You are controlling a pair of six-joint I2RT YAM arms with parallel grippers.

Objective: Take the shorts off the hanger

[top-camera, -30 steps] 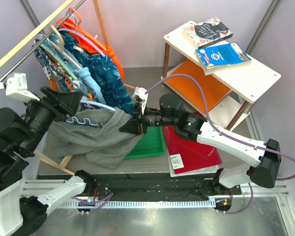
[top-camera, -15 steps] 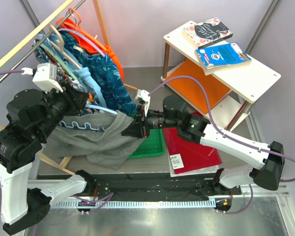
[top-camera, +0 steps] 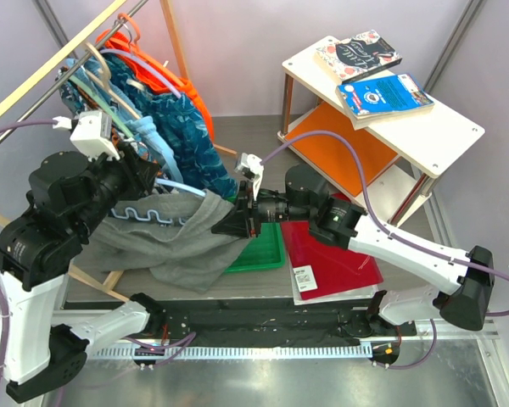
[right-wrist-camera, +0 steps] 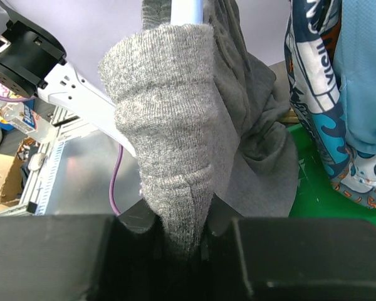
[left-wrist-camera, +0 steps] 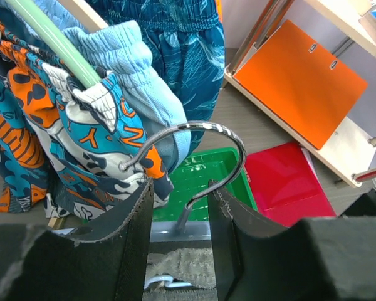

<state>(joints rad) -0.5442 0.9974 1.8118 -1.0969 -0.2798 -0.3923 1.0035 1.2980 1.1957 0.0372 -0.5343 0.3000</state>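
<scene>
Shorts, grey, hang at left over the tabletop, pinched by the right claw. Within the last second the left claw is lowered and closing around the hanger hook, so pulling-off seems readied.

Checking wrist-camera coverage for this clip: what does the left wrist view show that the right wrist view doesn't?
Only the left wrist: a metal hanger hook standing between the fingers of the left gripper, plus the red tray and orange panel. Only the right wrist: the right gripper's pinch on the grey shorts, draped over a pale blue hanger arm. Both: the green tray, grey shorts and printed shorts.
</scene>
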